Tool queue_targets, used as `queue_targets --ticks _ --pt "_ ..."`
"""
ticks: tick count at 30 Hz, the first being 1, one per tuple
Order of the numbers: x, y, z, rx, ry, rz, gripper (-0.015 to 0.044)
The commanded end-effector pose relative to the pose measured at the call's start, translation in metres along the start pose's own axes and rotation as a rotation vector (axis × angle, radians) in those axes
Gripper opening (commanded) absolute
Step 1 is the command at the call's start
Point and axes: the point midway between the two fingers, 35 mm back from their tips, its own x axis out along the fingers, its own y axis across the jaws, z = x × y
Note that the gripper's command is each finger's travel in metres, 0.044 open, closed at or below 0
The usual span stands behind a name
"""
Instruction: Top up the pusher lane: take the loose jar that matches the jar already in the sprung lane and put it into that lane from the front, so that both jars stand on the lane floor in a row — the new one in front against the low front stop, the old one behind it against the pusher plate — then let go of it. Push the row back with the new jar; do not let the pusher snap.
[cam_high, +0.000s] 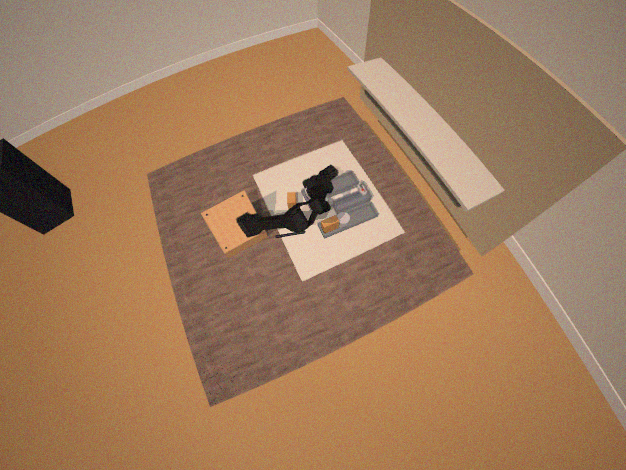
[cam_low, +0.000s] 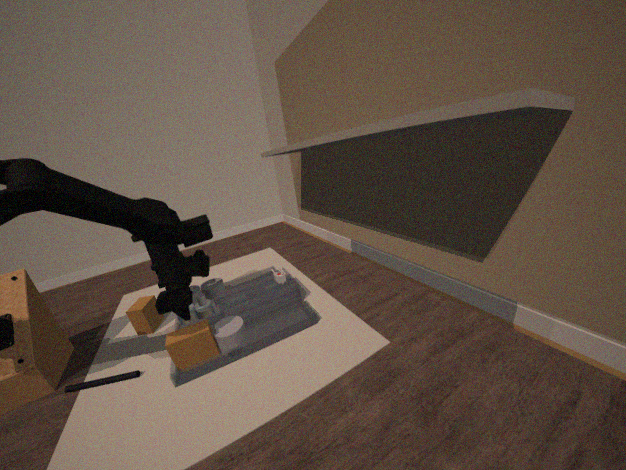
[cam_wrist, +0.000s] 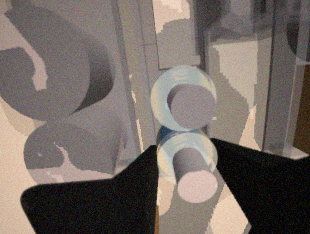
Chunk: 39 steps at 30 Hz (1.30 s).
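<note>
In the wrist view my gripper (cam_wrist: 182, 147) is shut on a small clear jar with a grey lid (cam_wrist: 192, 172), gripped by its sides. A matching jar (cam_wrist: 186, 102) stands just ahead of it, touching or nearly touching, in a narrow lane of the grey rack (cam_wrist: 145, 75) (cam_high: 356, 202) (cam_low: 283, 313). In the top and exterior views the gripper (cam_high: 319, 203) (cam_low: 174, 308) points down at the front end of the rack. The lane floor under the held jar and the front stop are hidden. A small white part with a red dot (cam_high: 362, 188) (cam_low: 278, 274) sits at the rack's far end.
Two larger grey-lidded jars (cam_wrist: 50, 65) (cam_wrist: 75, 150) stand left of the lane. Two orange boxes (cam_low: 145, 313) (cam_low: 192, 344) stand near the rack's front. A black pen (cam_low: 103, 380) lies on the white mat (cam_low: 252, 394). The arm's wooden base block (cam_high: 227, 222) is at the left.
</note>
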Motion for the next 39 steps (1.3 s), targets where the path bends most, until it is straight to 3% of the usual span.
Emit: queue_targets --ticks 1,39 --pt "0.0008 -0.0012 0.0036 0.009 -0.015 -0.007 0.0000" --pt "0.0042 -0.0012 -0.0018 0.009 -0.015 -0.007 0.0000"
